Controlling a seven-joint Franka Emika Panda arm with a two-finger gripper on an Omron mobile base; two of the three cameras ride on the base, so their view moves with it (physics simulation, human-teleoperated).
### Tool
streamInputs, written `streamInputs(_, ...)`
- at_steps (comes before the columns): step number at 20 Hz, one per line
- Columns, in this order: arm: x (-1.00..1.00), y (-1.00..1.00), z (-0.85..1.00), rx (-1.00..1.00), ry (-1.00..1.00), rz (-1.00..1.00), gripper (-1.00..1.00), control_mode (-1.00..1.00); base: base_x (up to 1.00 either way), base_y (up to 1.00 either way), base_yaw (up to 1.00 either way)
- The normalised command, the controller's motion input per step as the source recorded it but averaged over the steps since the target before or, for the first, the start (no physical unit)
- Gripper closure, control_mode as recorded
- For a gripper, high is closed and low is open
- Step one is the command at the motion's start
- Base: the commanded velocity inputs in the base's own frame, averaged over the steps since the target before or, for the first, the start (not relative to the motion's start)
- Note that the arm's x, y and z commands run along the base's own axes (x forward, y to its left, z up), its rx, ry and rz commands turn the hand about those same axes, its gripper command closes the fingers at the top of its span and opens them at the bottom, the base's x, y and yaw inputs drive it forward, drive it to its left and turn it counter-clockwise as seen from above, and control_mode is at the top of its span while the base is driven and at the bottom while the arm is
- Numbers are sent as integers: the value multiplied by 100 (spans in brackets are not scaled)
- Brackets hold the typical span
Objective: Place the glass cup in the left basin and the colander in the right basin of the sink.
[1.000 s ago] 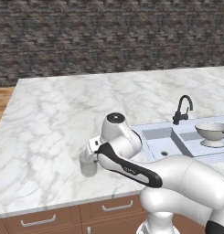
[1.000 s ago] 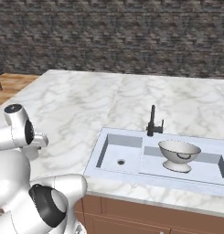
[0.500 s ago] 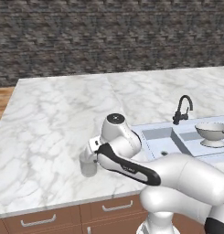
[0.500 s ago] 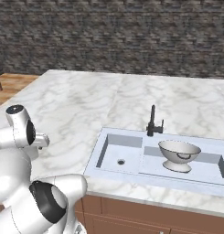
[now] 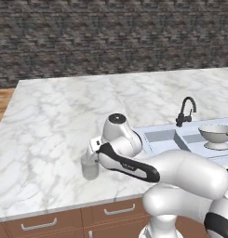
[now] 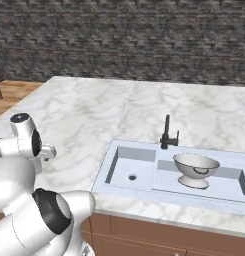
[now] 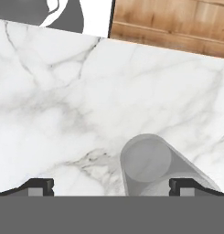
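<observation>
I saw the glass cup (image 7: 147, 165) standing on the marble counter (image 7: 77, 100), between my fingers (image 7: 39, 187) but nearer the right one. They were spread fully wide, gripping nothing. The colander (image 6: 196, 170) sat in the right basin (image 6: 221, 183).

The robot's arm bends low over the marble desk (image 5: 55, 116), its gripper (image 5: 91, 154) right above the glass cup (image 5: 90, 168), which stands upright near the desk's front edge. Off to the right, well apart, the colander (image 5: 217, 136) sits in the sink (image 5: 155, 131) beside the black faucet (image 5: 185, 111).
</observation>
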Motion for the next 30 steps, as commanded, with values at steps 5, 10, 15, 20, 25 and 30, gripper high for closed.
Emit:
streamInputs(5,9,7,-2,0,0,0,-100,-100,0,0,0)
streamInputs(10,4,9,-12,0,0,0,-100,-100,0,0,0)
streamInputs(15,2,1,-14,0,0,0,-100,-100,0,0,0)
streamInputs(20,0,0,-14,0,0,0,-100,-100,0,0,0)
streamInputs(25,1,0,-12,0,0,0,-100,-100,0,0,0)
streamInputs(30,6,0,-8,0,0,0,-100,-100,0,0,0)
